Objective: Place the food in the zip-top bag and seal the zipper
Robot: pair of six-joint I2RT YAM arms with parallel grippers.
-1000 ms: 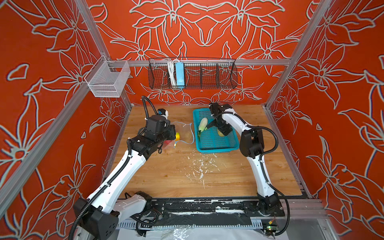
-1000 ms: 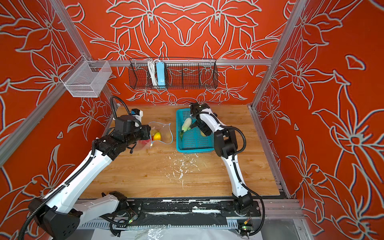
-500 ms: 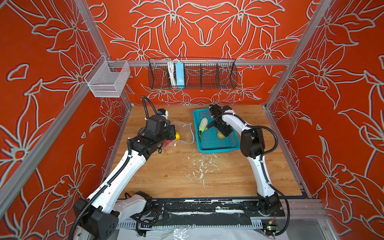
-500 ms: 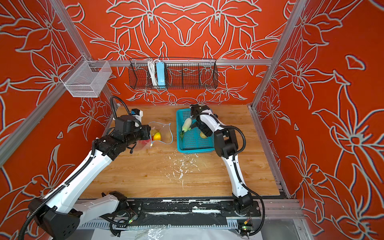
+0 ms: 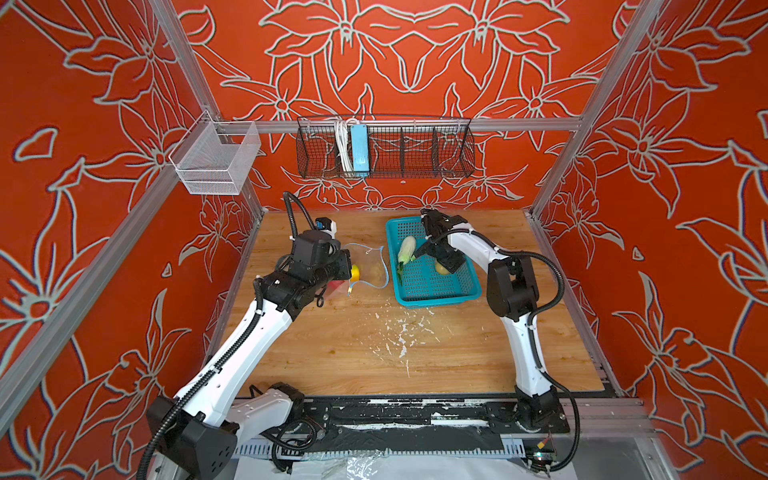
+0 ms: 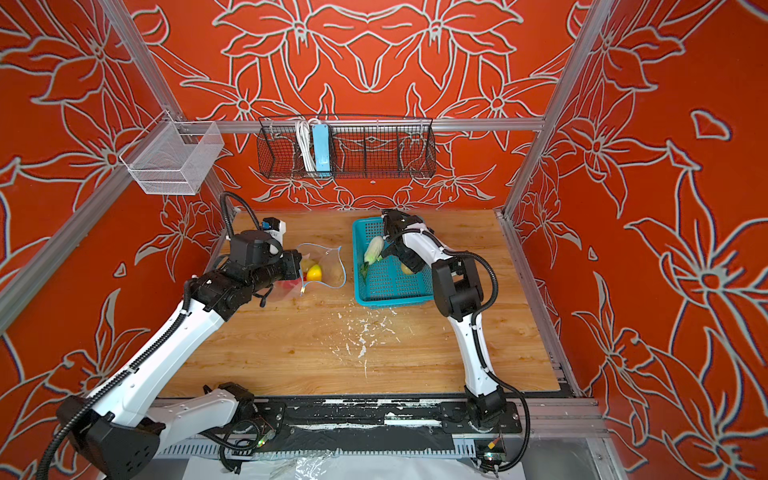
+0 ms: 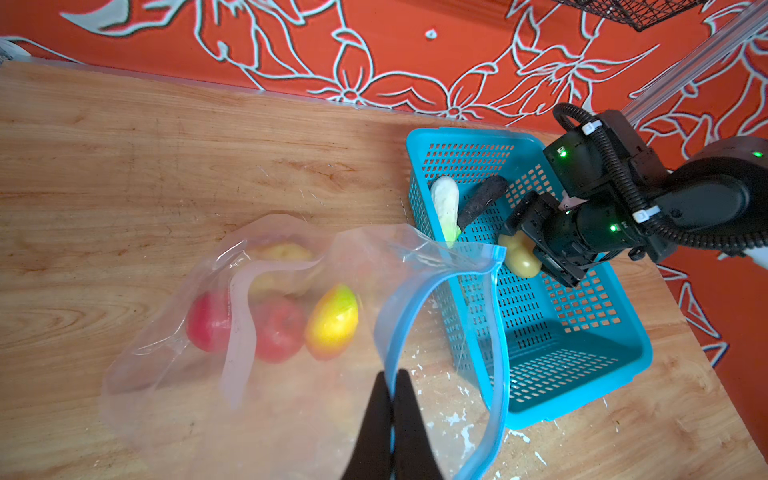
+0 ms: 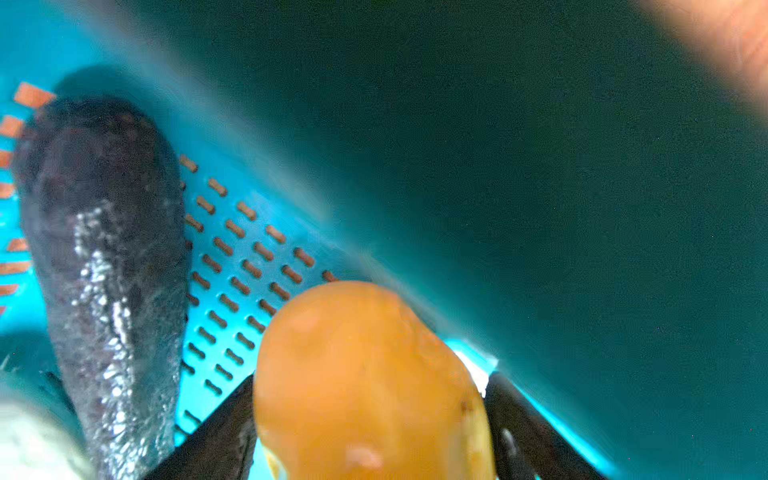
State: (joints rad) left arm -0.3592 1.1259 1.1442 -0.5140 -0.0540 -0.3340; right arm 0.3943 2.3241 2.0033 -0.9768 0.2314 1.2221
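The zip-top bag (image 7: 291,395) lies open on the wood, its mouth facing the teal basket (image 7: 582,374). My left gripper (image 7: 392,376) is shut on the zipper (image 7: 409,307), the light-blue strip at the mouth edge. Inside the bag are two red tomatoes (image 7: 208,320), a red-yellow fruit (image 7: 332,320) and a potato (image 7: 282,251). My right gripper (image 8: 370,380) is down in the basket, with a finger against each side of another potato (image 8: 365,353), which rests on the basket floor. The dark eggplant (image 8: 104,249) and the white-green leafy vegetable (image 5: 406,248) lie beside it.
The teal basket (image 5: 436,297) stands right of the bag (image 5: 370,266), almost touching it. A black wire rack (image 5: 386,149) hangs on the back wall and a white mesh bin (image 5: 216,160) on the left rail. White flecks (image 5: 399,332) mark the table's middle.
The right gripper's jaws have narrowed around the potato in the basket. The left arm and the bag have stayed put.
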